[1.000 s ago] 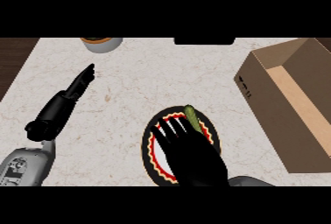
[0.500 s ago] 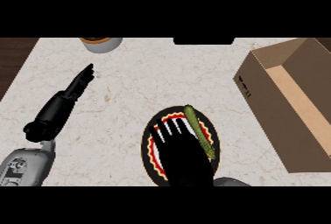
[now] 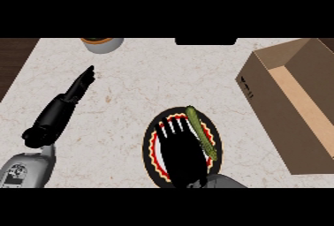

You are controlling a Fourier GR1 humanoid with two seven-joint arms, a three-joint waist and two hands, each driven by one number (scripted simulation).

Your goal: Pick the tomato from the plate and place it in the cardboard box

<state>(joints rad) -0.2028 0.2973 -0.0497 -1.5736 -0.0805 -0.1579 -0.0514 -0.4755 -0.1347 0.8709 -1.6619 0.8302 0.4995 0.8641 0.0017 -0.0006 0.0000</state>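
Over the round black plate with a red-patterned rim (image 3: 150, 148), the black right hand (image 3: 179, 152) has shifted, fingers straight and apart, uncovering more of the long green vegetable (image 3: 201, 132); nothing is grasped yet.

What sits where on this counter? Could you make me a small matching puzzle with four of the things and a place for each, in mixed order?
Things
1. cardboard box
2. long green vegetable
3. left hand
4. grey pot

Places
A. on the right part of the plate, beside the right hand
B. at the right side of the counter, top open
C. at the counter's far edge, towards the left
D. over the counter's left part, fingers straight

Pairs: 1-B, 2-A, 3-D, 4-C
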